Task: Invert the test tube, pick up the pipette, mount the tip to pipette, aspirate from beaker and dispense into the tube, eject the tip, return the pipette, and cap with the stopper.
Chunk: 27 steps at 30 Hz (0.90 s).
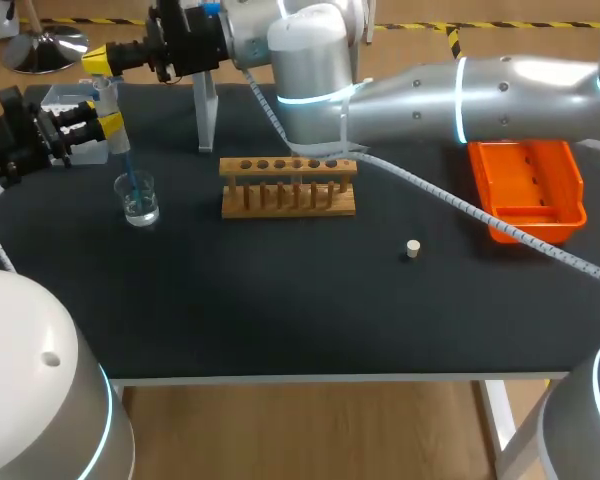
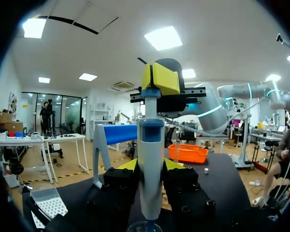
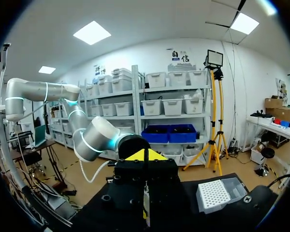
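1. The pipette (image 2: 150,145) stands upright, with a pale grey barrel, a blue band near its upper end and a slim bluish tip (image 1: 128,172) mounted at the bottom. In the head view it is well to the left of the wooden rack (image 1: 288,187).
2. The tip points down into a clear glass beaker (image 1: 138,200), which stands on the table left of the rack and a little nearer the robot.
3. The left gripper (image 2: 151,166) is clamped on the barrel, one yellow-tipped finger on each side.
4. The right gripper (image 2: 157,78), whose arm reaches across over the rack, has its fingers pressed together. They sit right at the pipette's top end.
5. The rack is a light wooden frame with a row of dark holes along its upper bar.
6. A pale upright stand (image 1: 206,110) rises just behind the rack's left end.
7. A clear tip box (image 3: 217,193) with a white grid lies farther left of the rack, beyond the beaker.
8. A small cream stopper (image 1: 412,249) lies alone to the rack's right and nearer the robot.
9. An orange tray (image 1: 570,185) sits well to the rack's right.
10. Everything rests on a matt black table (image 1: 280,310).
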Each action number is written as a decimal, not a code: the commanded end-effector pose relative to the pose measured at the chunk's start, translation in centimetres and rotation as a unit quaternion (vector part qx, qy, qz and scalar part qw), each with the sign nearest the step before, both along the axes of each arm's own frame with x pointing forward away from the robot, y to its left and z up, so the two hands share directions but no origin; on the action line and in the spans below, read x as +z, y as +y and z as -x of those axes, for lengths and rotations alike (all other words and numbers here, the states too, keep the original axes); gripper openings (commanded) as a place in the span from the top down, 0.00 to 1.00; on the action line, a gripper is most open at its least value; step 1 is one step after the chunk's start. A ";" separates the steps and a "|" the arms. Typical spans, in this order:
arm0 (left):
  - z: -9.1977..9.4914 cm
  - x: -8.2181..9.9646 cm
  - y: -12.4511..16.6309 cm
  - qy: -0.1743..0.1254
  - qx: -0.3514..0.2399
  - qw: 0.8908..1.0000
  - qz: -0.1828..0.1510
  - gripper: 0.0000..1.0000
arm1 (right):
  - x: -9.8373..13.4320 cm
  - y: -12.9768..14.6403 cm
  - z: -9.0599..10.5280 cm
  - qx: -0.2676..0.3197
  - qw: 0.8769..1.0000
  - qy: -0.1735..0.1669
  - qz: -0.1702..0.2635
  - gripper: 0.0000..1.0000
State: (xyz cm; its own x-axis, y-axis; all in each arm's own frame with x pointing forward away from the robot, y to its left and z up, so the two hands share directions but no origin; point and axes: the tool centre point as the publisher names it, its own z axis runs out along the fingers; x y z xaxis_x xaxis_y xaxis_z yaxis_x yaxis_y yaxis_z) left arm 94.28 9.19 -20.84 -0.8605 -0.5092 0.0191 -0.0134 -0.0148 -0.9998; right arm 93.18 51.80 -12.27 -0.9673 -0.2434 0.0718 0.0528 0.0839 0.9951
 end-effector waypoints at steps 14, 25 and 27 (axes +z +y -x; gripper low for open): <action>0.0 0.0 0.1 -0.001 -0.002 1.000 0.001 1.00 | -1.2 -0.1 -0.4 0.004 1.000 0.005 0.008 1.00; 0.0 0.0 0.1 -0.001 -0.002 1.000 0.001 1.00 | -1.9 -0.1 -0.3 0.004 1.000 0.008 0.014 1.00; 0.0 0.0 0.1 -0.001 -0.002 1.000 0.001 1.00 | -2.0 -0.1 -0.2 0.004 1.000 0.009 0.016 1.00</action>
State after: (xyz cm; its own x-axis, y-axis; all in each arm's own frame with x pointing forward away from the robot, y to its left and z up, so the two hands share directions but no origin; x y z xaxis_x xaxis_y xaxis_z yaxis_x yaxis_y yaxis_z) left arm 94.21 9.13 -21.19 -0.8604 -0.5093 0.0192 -0.0140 -0.0142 -0.9998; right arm 93.19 51.63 -13.76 -0.9656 -0.2421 0.0952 0.0695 0.1126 0.9912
